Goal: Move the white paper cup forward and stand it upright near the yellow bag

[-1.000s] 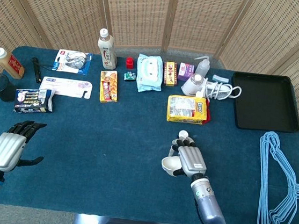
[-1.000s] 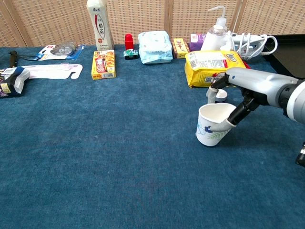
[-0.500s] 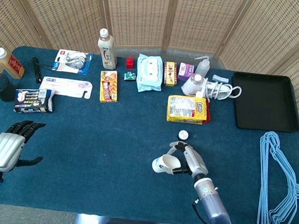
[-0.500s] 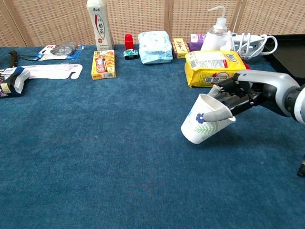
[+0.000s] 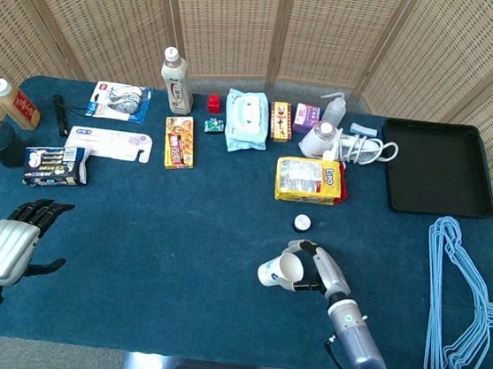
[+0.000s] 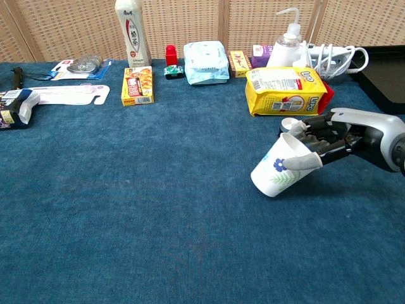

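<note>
Cup held tilted, short of the yellow bag

I had the right hand (image 6: 329, 138) closed on the rim of the paper cup (image 6: 278, 170), thumb along its side, fingers outside on the far side; the cup was tipped, base pointing left and near, above the blue table (image 6: 158, 209). My plan: carry it far toward the yellow bag (image 6: 286, 90), level it, then set the base flat before letting go. The left hand (image 5: 9, 247) lay open, holding nothing.

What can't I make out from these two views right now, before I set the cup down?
- White paper cup: tilted in the right robot hand; whether its base touches the table is unclear in both views.
- Small white cap: in chest view the hand's fingers cover most of it.
- Left robot hand: head view only; outside the chest frame.
- Yellow bag: print too small in head view.
</note>
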Action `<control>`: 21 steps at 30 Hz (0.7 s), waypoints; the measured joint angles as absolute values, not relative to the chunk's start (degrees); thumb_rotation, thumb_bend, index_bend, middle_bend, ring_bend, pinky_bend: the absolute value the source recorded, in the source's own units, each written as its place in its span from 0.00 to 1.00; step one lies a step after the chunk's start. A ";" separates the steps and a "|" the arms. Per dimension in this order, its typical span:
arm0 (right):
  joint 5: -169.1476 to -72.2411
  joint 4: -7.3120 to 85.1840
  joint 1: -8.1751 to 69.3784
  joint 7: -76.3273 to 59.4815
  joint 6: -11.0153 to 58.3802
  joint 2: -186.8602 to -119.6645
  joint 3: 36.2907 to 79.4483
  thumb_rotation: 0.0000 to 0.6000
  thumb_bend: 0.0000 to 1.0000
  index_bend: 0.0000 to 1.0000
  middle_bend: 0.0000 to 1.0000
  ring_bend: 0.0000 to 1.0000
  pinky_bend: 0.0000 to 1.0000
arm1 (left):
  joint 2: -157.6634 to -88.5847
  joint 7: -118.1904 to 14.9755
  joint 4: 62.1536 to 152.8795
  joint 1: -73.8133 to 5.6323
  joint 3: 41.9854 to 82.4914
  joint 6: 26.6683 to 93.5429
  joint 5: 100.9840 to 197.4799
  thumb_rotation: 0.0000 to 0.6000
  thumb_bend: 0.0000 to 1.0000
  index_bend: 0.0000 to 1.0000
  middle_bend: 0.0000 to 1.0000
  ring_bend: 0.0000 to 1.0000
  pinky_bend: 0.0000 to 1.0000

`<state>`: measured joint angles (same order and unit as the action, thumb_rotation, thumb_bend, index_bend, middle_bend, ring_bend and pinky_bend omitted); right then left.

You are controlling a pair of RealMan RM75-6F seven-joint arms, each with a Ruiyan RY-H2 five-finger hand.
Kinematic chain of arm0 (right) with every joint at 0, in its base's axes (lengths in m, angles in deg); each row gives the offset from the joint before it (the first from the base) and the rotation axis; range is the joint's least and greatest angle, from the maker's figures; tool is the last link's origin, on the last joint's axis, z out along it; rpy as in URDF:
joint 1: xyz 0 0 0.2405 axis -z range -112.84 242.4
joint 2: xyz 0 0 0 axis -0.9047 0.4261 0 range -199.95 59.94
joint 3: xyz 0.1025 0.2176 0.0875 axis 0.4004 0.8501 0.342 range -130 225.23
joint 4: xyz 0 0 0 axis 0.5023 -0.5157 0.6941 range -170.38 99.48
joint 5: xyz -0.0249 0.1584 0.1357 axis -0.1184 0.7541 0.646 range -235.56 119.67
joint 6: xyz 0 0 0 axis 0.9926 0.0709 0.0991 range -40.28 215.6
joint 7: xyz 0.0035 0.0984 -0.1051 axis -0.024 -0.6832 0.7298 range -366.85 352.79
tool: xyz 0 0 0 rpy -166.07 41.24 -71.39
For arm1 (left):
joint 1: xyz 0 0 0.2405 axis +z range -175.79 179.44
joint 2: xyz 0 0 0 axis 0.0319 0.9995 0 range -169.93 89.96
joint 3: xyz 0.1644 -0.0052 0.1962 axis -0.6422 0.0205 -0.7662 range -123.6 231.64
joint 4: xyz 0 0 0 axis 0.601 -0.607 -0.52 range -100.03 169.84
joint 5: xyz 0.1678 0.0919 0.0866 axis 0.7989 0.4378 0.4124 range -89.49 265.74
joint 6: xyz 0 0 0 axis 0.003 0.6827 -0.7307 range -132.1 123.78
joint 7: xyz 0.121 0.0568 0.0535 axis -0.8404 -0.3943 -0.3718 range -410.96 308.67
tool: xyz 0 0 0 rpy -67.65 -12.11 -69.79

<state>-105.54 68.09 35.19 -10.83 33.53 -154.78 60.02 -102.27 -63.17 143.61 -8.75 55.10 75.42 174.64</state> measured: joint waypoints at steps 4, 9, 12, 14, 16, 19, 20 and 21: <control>-104.12 68.57 35.10 -7.96 32.07 -153.76 59.61 0.90 0.24 0.28 0.19 0.12 0.06 | -102.21 -62.81 143.60 -8.70 54.96 75.44 174.91 0.88 0.14 0.17 0.25 0.17 0.18; -103.88 69.77 35.39 -5.43 28.99 -152.02 59.40 0.90 0.24 0.29 0.19 0.12 0.06 | -102.21 -62.53 143.57 -8.76 54.97 75.57 175.45 0.88 0.14 0.17 0.25 0.17 0.18; -105.64 70.48 35.52 -4.21 27.81 -151.03 59.27 0.90 0.24 0.32 0.19 0.11 0.06 | -102.16 -62.47 143.65 -8.81 55.00 75.70 175.85 0.89 0.14 0.17 0.25 0.17 0.18; -107.59 70.86 35.49 -2.90 27.25 -150.39 58.89 0.90 0.24 0.34 0.19 0.11 0.05 | -102.16 -62.47 143.69 -8.82 54.96 75.75 176.04 0.89 0.14 0.17 0.25 0.17 0.18; -109.42 71.16 35.35 -1.27 26.84 -149.92 58.38 0.91 0.24 0.36 0.19 0.11 0.05 | -102.16 -62.41 143.74 -8.80 54.91 75.81 176.24 0.88 0.14 0.17 0.25 0.17 0.18; -112.40 71.58 34.84 2.23 26.20 -149.51 57.31 0.90 0.25 0.37 0.19 0.11 0.05 | -102.12 -62.34 143.72 -8.69 54.82 75.94 176.35 0.89 0.14 0.17 0.25 0.17 0.18; -113.02 71.61 34.65 3.22 26.04 -149.53 57.03 0.90 0.25 0.38 0.19 0.11 0.05 | -102.06 -62.24 143.68 -8.66 54.80 75.96 176.34 0.89 0.14 0.17 0.25 0.17 0.18; -113.59 71.61 34.45 4.22 25.89 -149.58 56.75 0.90 0.25 0.38 0.19 0.11 0.05 | -101.99 -62.15 143.65 -8.63 54.77 75.98 176.34 0.89 0.14 0.17 0.25 0.17 0.18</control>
